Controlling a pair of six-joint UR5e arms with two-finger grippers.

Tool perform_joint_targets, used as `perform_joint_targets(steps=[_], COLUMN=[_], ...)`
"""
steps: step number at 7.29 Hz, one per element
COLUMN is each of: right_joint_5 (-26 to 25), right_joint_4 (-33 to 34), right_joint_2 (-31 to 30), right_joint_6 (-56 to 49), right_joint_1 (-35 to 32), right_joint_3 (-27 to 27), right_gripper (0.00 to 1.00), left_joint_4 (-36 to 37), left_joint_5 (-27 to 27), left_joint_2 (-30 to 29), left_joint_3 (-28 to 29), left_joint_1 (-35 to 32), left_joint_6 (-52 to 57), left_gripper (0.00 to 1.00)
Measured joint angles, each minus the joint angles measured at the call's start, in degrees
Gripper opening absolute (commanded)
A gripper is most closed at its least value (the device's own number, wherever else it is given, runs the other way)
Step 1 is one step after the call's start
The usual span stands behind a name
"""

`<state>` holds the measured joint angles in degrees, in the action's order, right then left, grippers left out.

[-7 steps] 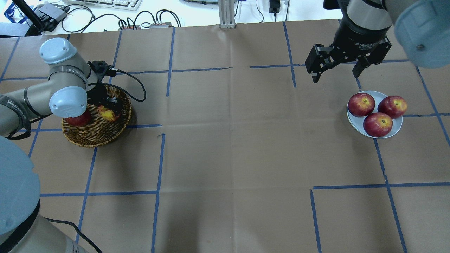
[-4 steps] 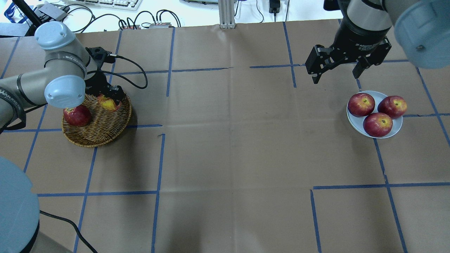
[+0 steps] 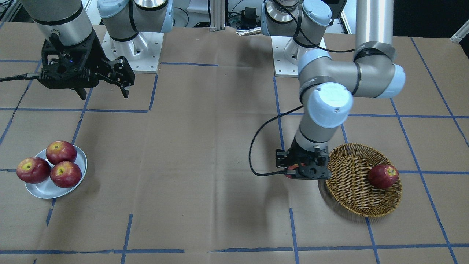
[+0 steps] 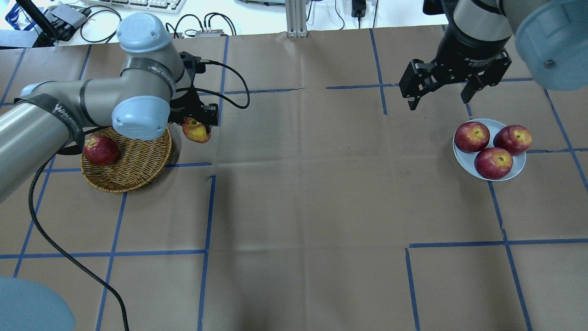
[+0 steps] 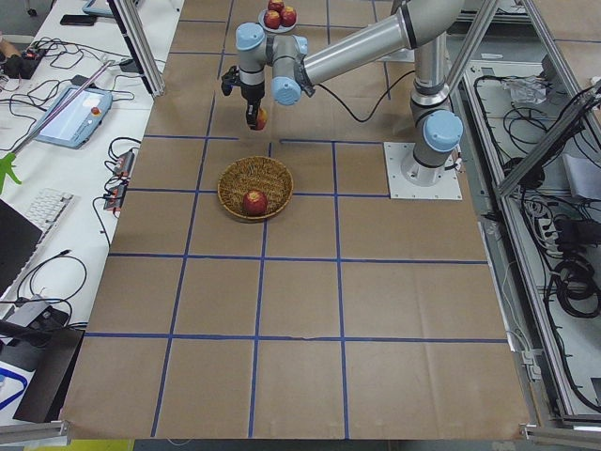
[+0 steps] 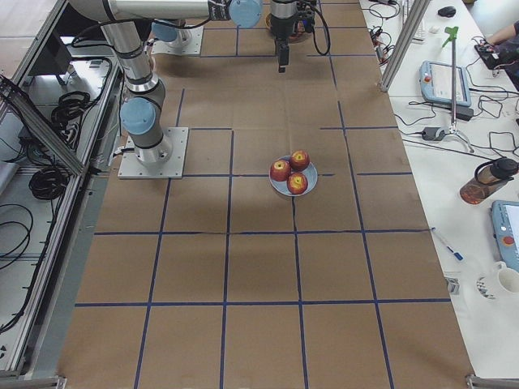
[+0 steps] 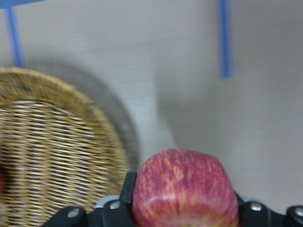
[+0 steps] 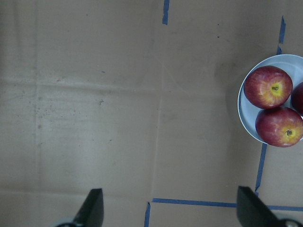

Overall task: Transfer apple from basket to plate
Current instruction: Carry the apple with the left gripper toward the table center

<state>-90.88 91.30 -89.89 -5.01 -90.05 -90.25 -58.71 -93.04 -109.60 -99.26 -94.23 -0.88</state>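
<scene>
Apple (image 4: 197,133), pinkish-red with pale streaks and a yellow patch, is clamped between the fingers of your left gripper (image 4: 197,123). It hangs in the air just outside the basket (image 4: 124,186), past the rim on the side that faces the plate (image 3: 42,189). From the basket, the plate lies well apart, straight across the table toward the robot's right, so the coming move is one long sideways carry away from the basket. The apple is round, so it has no long axis to line up.

Your right gripper (image 4: 437,102) is about as far from the basket as the plate is. Its jaws are spread wide with nothing in them. That arm is much nearer the goal, but the left one has the fruit.

The apple's skin looks smooth and firm, so I judge it could slip if the squeeze is light. The basket is shallow woven wicker, with one darker apple (image 4: 101,150) lying inside. The plate is pale, smooth and shallow, and three dark red apples (image 4: 494,163) already take up most of it, so I expect little bare room for a fourth.
</scene>
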Motion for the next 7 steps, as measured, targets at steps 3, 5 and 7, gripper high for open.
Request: perform_joint_targets(steps=[3,5,7], right_joint_5=[0.0,0.0,0.0], right_joint_4=[-0.1,-0.1,-0.1], right_joint_2=[0.0,0.0,0.0], right_joint_6=[0.0,0.0,0.0], right_joint_1=[0.0,0.0,0.0], right_joint_3=[0.0,0.0,0.0], right_gripper=[1.0,1.0,1.0], left_joint_4=[1.6,2.7,4.1], left_joint_5=[0.5,0.4,0.0], left_joint_2=[-2.7,-6.2,-10.0], left_joint_3=[0.6,2.8,5.5], left_joint_1=[-11.9,-17.0,-19.8], left_joint_6=[-15.7,-21.6,-23.4], left_gripper=[0.57,0.57,0.57])
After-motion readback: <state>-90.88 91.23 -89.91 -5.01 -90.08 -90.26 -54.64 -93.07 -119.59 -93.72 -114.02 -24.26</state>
